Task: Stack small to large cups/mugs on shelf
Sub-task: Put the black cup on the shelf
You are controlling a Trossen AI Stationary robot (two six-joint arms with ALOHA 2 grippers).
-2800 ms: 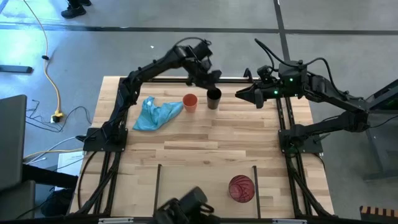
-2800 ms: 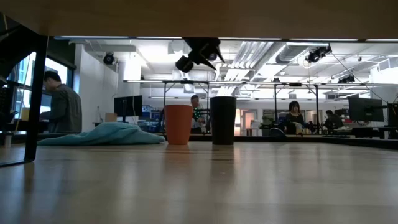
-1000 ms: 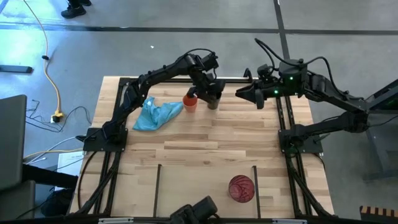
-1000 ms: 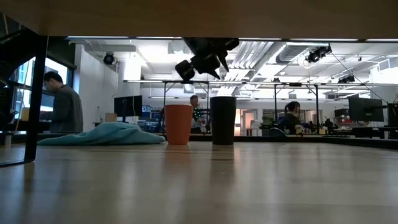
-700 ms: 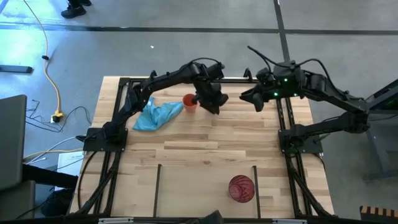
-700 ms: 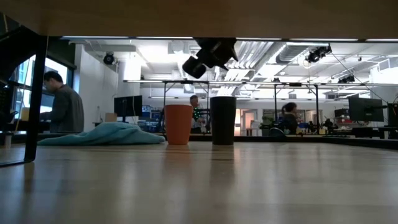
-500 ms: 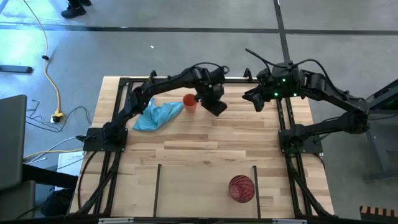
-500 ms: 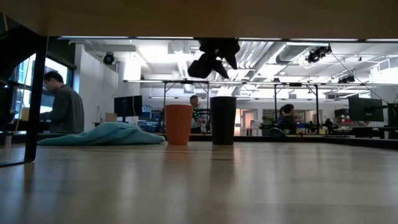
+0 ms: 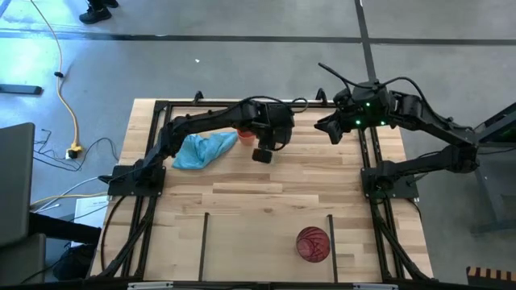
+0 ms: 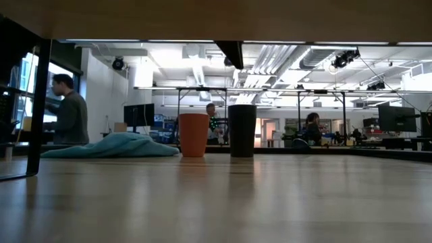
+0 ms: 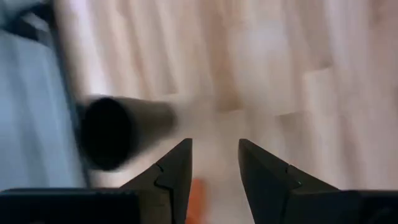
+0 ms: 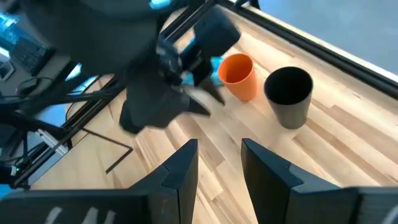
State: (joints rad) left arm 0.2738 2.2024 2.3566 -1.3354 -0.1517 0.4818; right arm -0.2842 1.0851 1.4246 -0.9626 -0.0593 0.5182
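The small orange cup (image 10: 194,135) and the mid-sized black cup (image 10: 242,130) stand upright side by side near the table's far edge; both also show in the right wrist view (image 12: 238,76) (image 12: 289,93). The larger red-pink cup (image 9: 313,243) stands on the plank section near the front, just inside the right black bar (image 9: 330,234). My left gripper (image 9: 266,147) hovers open above the orange and black cups, hiding the black one in the high view; its wrist view (image 11: 214,155) shows the black cup (image 11: 118,130) beside the fingers. My right gripper (image 9: 326,126) is open and empty at the far right.
A light-blue cloth (image 9: 201,149) lies crumpled left of the orange cup. The left black bar (image 9: 205,234) marks the plank section's other side. People stand and sit in the room beyond the table (image 10: 67,115).
My left gripper has stayed at about the same height and has gone a little toward the table's near edge, turning as it went. Both cups have stayed where they were.
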